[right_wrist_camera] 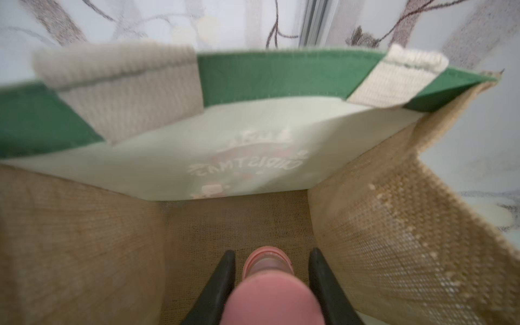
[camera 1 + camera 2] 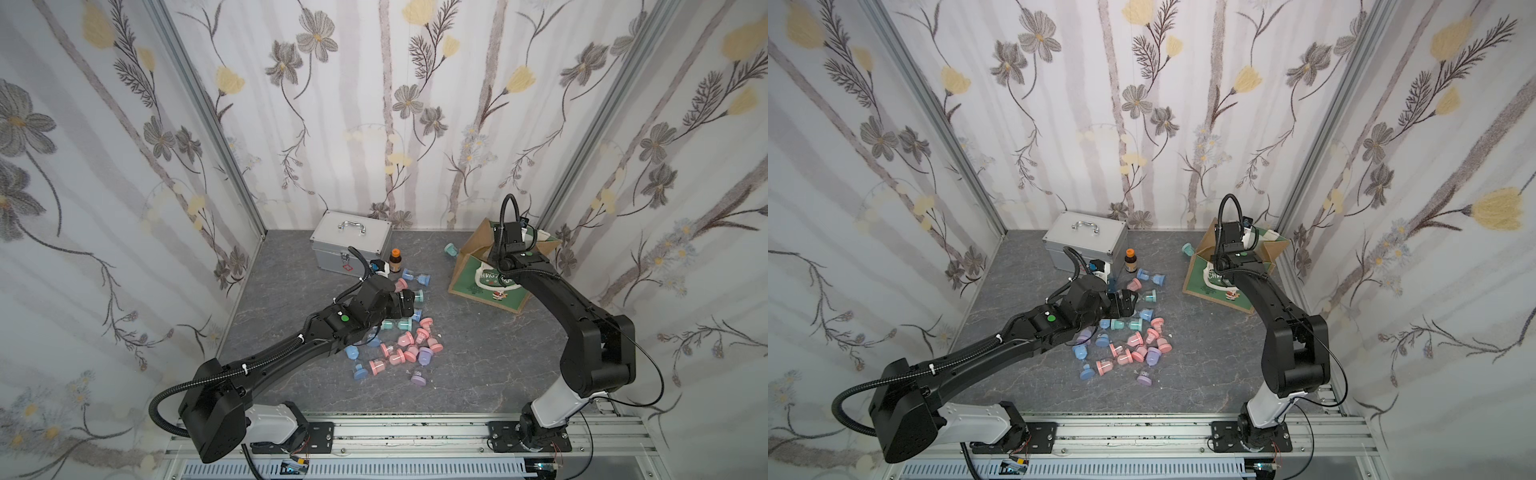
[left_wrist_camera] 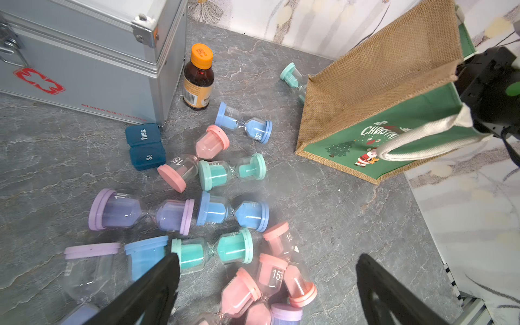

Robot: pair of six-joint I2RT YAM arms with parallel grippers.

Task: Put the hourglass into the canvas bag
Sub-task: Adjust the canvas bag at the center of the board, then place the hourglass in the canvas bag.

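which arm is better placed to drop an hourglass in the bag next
Right. The right gripper is shut on a pink hourglass, already down inside the canvas bag, so it only needs to let go. The left gripper hangs open and empty over the loose hourglasses.

A pink hourglass [image 1: 267,270] is inside the open tan canvas bag [image 3: 380,70] with its green Christmas front.

Bunch of pastel hourglasses [image 3: 232,211] scattered on the tabletop [image 3: 337,225] between case [image 3: 84,70], bottle [image 3: 198,78] and bag [image 3: 380,84], left end effector [image 3: 267,261] spread wide.
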